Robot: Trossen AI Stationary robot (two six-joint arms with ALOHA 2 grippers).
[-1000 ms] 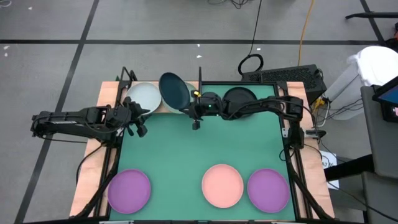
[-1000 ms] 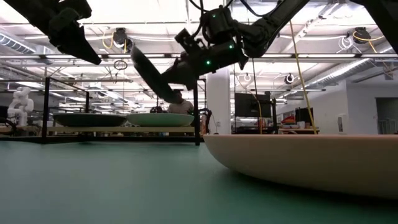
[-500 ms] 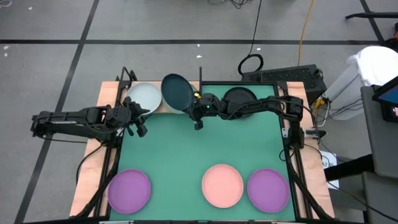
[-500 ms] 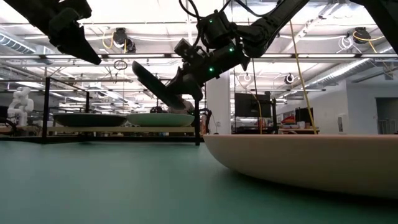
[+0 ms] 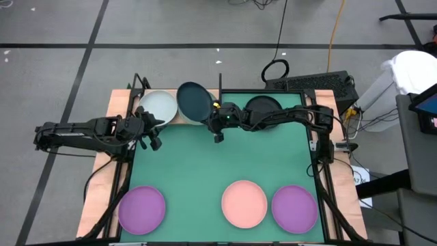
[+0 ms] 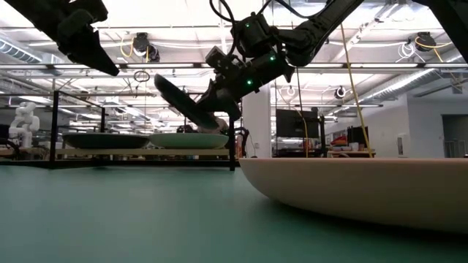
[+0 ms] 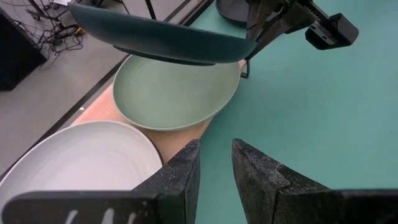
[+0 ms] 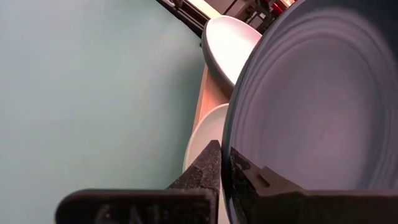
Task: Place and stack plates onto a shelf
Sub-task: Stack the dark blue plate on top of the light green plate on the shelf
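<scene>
My right gripper is shut on a dark teal plate, held tilted above the shelf at the table's far left. Under it a pale green plate lies flat on the wooden board, with a white-blue plate beside it. My left gripper hovers open with a narrow gap over the mat, just near of the shelf, and touches nothing. A pink plate and two purple plates lie on the mat's near side. A dark plate lies at the mat's far edge. My right gripper pinches the dark teal plate at its rim, on the side toward the table's right, one finger on each face. The fingers come roughly level from the right. The plate is lifted clear and tilted, its far-left side higher, above the pale green plate.
The shelf has thin black upright posts at its corners, one right beside the held plate. The green mat lies bare between the shelf and the near row of plates. The right arm reaches across the far edge, over the dark plate.
My right gripper has come down a little toward the shelf and turned, so the dark teal plate hangs lower and less steeply tilted than a second ago. It has held almost still for the last half second. The grip stays shut.
</scene>
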